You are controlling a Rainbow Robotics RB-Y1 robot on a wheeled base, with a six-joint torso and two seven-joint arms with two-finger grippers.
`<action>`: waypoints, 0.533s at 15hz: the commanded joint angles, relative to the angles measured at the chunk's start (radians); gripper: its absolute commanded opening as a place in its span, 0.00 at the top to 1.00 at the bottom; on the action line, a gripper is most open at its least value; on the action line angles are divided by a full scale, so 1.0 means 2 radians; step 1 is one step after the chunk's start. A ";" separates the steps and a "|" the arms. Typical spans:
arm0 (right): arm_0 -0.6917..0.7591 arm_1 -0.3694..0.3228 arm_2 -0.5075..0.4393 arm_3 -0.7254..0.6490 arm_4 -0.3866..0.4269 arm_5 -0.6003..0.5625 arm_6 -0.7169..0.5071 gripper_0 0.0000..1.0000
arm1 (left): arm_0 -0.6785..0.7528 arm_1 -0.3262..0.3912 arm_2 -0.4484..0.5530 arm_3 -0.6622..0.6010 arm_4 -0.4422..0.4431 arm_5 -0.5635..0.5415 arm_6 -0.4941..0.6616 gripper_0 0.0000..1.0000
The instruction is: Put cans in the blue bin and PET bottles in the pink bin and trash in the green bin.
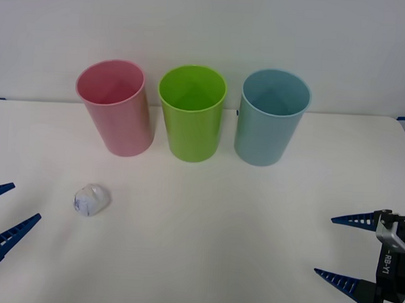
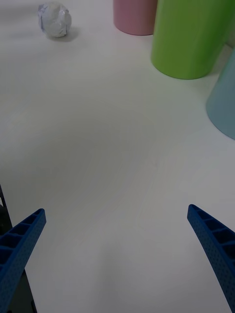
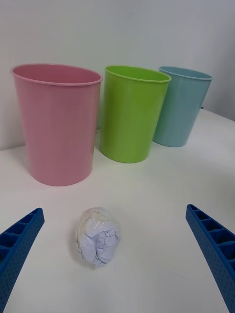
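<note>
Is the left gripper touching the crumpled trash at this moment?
Apart. In the left wrist view the trash lies on the table between the open fingers of the left gripper, with bare table on both sides.

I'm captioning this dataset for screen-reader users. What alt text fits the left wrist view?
A small crumpled white trash wad lies on a white table between the open blue fingers of the left end effector. Behind it stand the pink bin, the green bin and the blue bin in a row.
</note>
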 commanded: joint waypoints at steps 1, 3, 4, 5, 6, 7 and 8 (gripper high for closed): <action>0.000 0.000 0.000 0.000 0.000 0.000 0.000 0.00 | 0.000 0.000 0.000 0.000 0.000 0.000 0.000 0.00; 0.000 0.000 0.000 0.000 0.000 0.000 0.000 0.00 | 0.000 0.000 0.000 0.000 0.000 0.000 0.000 0.00; 0.000 0.000 0.000 0.000 0.000 0.000 0.000 0.00 | 0.000 0.000 0.000 0.000 0.000 0.000 0.000 0.00; 0.000 0.000 0.000 0.000 0.000 0.000 0.000 0.00 | 0.000 0.000 0.000 0.000 0.000 0.000 0.000 0.00; 0.000 0.000 0.000 0.000 0.000 0.000 0.000 0.00 | 0.000 0.000 0.000 0.000 0.000 0.000 0.000 0.00; 0.000 0.000 0.000 0.000 0.000 0.000 0.000 0.00 | 0.000 0.000 0.000 0.000 0.000 0.000 0.000 0.00; 0.000 0.000 0.000 0.000 0.000 0.000 0.000 0.00 | 0.000 0.000 0.000 0.000 0.000 0.000 0.000 0.00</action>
